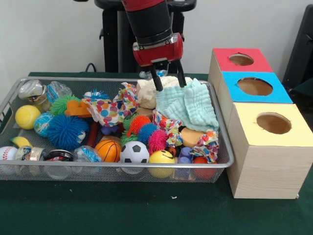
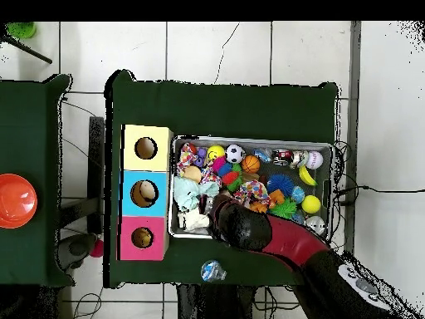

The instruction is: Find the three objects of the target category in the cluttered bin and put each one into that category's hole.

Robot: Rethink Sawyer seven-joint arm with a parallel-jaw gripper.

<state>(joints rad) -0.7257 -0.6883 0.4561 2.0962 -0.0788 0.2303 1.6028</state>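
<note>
Orange round object (image 2: 17, 200) on a side table; clear plastic bottle (image 2: 212, 271) outside the bin.

We see a pale mint cloth (image 1: 188, 104) draped over the clutter at the wire bin's (image 1: 222, 166) far corner, beside three wooden boxes with round holes: red (image 1: 240, 59), blue (image 1: 255, 86), yellow (image 1: 274, 123).

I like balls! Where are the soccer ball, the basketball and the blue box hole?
soccer ball (image 1: 134, 152), front view, its middle.
basketball (image 1: 107, 151), front view, its middle.
blue box hole (image 1: 255, 86), front view, inside the opening.
</note>
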